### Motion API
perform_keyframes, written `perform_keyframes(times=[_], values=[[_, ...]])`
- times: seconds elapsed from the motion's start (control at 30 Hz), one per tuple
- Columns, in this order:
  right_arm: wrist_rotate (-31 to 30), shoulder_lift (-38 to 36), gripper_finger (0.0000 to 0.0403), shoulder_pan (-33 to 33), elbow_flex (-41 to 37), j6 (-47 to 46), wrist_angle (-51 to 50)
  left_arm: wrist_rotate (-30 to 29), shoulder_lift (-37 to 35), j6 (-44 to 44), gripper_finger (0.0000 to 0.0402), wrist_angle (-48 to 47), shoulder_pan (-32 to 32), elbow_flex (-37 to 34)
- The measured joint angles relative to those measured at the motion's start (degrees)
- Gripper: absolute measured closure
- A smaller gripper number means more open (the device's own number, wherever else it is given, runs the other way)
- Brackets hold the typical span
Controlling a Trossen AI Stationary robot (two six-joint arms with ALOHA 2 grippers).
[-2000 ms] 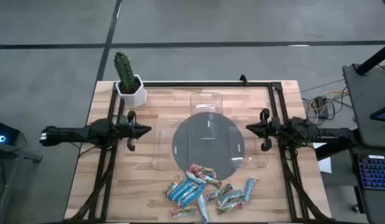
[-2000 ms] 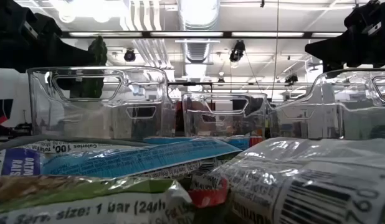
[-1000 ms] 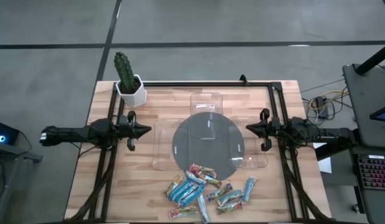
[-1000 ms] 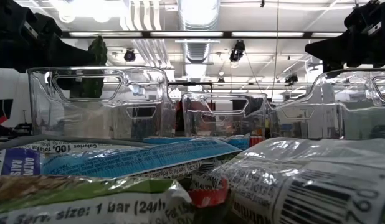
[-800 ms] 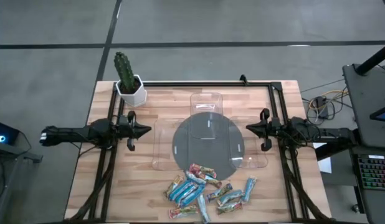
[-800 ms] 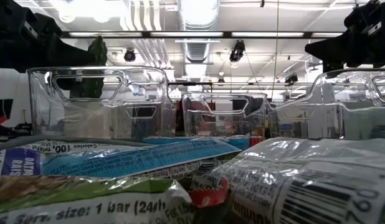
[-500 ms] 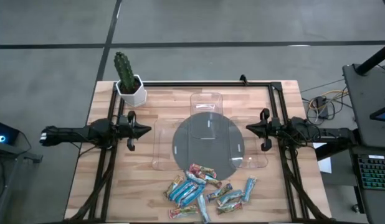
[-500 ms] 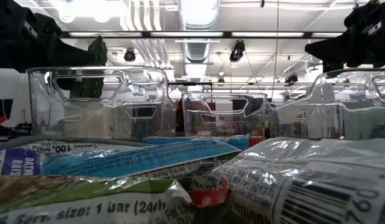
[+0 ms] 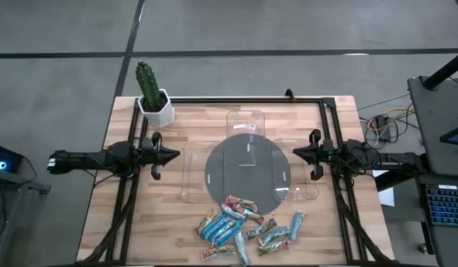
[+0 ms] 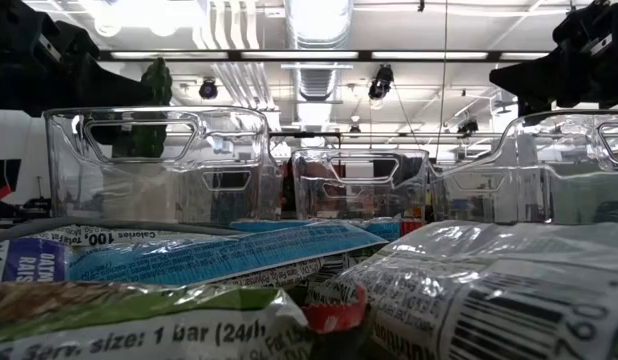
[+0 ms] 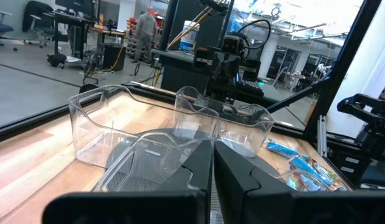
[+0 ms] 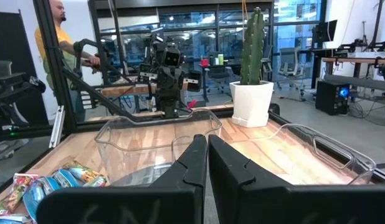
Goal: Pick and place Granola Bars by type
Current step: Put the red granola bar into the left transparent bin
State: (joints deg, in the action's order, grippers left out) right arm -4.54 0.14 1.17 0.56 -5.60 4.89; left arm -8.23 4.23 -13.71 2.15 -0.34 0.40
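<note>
1. No change across the last two seconds: left gripper (image 9: pixel 172 156) and right gripper (image 9: pixel 298 155) parked either side of the clear trays (image 9: pixel 247 126), jaws pressed together, empty.
2. Sorting not yet begun: Granola Bars (image 9: pixel 244 228) heaped on the surface's near edge.
3. Only the high view gives the layout; wrist views add the potted cactus (image 12: pixel 252 65) and a person (image 12: pixel 54 37) beyond.

A wooden tabletop (image 9: pixel 162 215) carries three clear plastic trays (image 9: pixel 246 124) grouped around a grey round disc (image 9: pixel 247 174), all lying between the two tools. A cactus (image 9: pixel 147 81) in a white pot (image 9: pixel 156 110) stands at the far corner, behind the left tool. Beyond the tabletop, a person in a yellow top (image 12: pixel 52 43) stands in the room, and a keyboard (image 9: pixel 445 208) sits off to the right.
</note>
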Motion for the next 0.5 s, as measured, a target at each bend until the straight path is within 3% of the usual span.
perform_keyframes(times=[0.5], values=[[-1.63, 0.07, 0.0394, 0.02, 0.0, -6.91, 0.15, -1.51, 0.01, 0.39, 0.0402, 2.95, 0.0, 0.0]])
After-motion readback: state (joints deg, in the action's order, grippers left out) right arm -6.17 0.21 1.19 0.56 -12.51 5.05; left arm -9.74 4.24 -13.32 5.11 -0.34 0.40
